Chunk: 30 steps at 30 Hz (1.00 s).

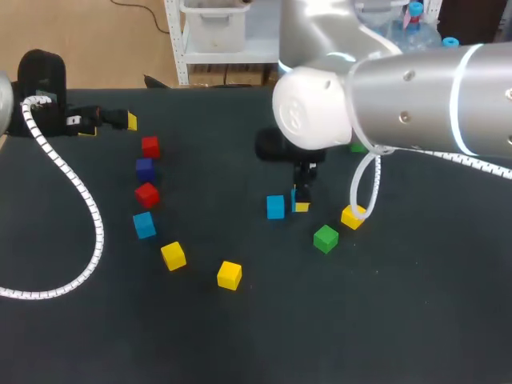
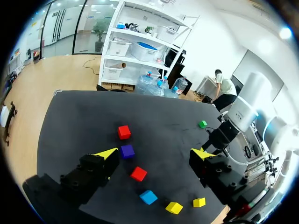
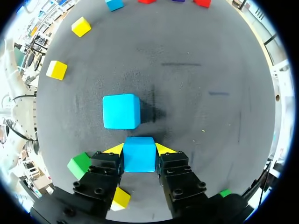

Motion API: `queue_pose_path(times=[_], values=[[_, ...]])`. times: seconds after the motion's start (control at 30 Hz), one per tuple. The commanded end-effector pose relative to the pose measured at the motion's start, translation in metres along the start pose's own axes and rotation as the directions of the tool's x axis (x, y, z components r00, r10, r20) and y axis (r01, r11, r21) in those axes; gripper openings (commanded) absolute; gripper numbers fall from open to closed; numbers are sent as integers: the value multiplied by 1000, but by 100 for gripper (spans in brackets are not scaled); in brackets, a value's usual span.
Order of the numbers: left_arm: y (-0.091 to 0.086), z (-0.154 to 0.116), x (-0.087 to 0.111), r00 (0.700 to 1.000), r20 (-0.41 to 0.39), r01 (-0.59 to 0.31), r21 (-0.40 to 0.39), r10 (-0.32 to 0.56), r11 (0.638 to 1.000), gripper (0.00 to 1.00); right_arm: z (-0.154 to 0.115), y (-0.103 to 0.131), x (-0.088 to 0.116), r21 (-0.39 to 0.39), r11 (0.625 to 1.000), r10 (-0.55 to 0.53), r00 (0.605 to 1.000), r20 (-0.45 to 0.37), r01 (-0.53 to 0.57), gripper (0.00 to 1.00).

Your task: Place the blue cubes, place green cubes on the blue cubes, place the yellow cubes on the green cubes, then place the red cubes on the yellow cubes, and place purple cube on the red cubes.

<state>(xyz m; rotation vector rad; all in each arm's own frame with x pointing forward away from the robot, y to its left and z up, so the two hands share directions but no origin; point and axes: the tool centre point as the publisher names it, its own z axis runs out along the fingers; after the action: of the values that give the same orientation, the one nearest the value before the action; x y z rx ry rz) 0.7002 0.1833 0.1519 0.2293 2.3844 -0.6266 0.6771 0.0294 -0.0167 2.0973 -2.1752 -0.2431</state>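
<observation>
At the right wrist, the right gripper (image 3: pixel 139 150) clamps a blue cube (image 3: pixel 139 156), half-hidden overhead; left gripper (image 2: pixel 155 152) gapes.

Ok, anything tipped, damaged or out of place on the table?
Nothing stands out. The loose cubes sit flat on the table, none stacked yet; the right tool is shut on a blue cube just beside a second blue cube.

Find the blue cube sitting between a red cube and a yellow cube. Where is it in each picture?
Head view: blue cube, at left, below the red cube.
Left wrist view: blue cube, beside the red cube.
Right wrist view: blue cube, far off, past the yellow cube.
Shared landmark: that yellow cube beside it.
</observation>
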Motion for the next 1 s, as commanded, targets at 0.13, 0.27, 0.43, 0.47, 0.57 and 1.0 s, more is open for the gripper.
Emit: queue_pose_path(times=[0.13, 0.27, 0.43, 0.47, 0.57, 1.0], values=[[2, 0, 1, 1000, 5, -1, 6, 1, 1000, 100, 5, 9, 5, 15, 1000, 7, 1000, 19, -8, 0], [2, 0, 1, 1000, 5, -1, 6, 1, 1000, 100, 0, 15, 8, 28, 1000, 11, 1000, 23, -11, 0], [2, 0, 1, 1000, 5, -1, 6, 1, 1000, 100, -1, 17, 8, 33, 999, 6, 1000, 27, -7, 0], [2, 0, 1, 1000, 5, -1, 6, 1, 1000, 100, -1, 18, 8, 32, 999, 6, 1000, 28, -6, 0], [2, 0, 1, 1000, 5, -1, 6, 1, 1000, 100, -1, 18, 6, 33, 999, -2, 1000, 24, 1, 0], [2, 0, 1, 1000, 5, -1, 6, 1, 1000, 100, 5, 17, 2, 22, 1000, -19, 1000, 20, 19, 0]])
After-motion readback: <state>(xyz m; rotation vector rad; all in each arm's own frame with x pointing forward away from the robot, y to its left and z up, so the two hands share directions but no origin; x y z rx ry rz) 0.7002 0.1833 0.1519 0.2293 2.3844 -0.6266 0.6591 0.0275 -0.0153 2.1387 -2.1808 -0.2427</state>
